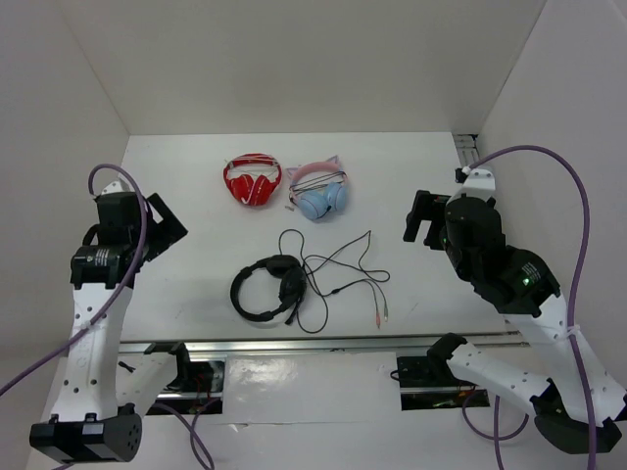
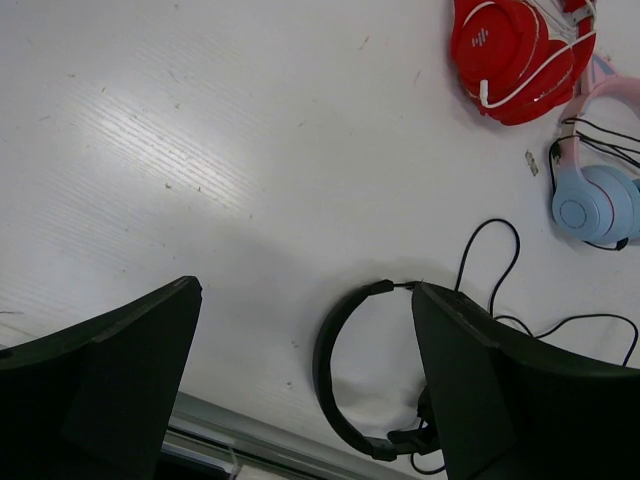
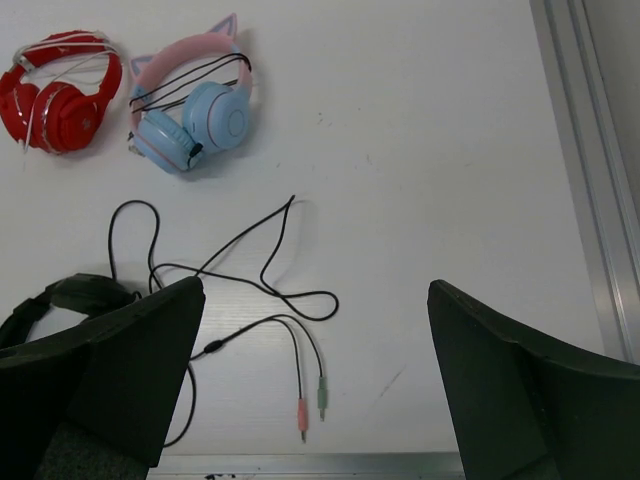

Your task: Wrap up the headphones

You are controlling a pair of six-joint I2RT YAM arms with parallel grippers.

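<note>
**Headset by the front edge**

Your left gripper (image 2: 305, 290) and right gripper (image 3: 315, 288) hang over the table (image 1: 176, 176), fingers spread, holding nothing. The black headphones (image 1: 291, 285) lie near the front rail (image 1: 343, 343), and their loose cable (image 3: 262, 287) trails right. There is room on the table to their left. Your right wrist view best shows the pink and green plugs (image 3: 311, 410). The white mark on the red headphones (image 2: 510, 45) is too small to read.

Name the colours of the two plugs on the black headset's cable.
Pink plug and green plug; clearest in the right wrist view.
</note>
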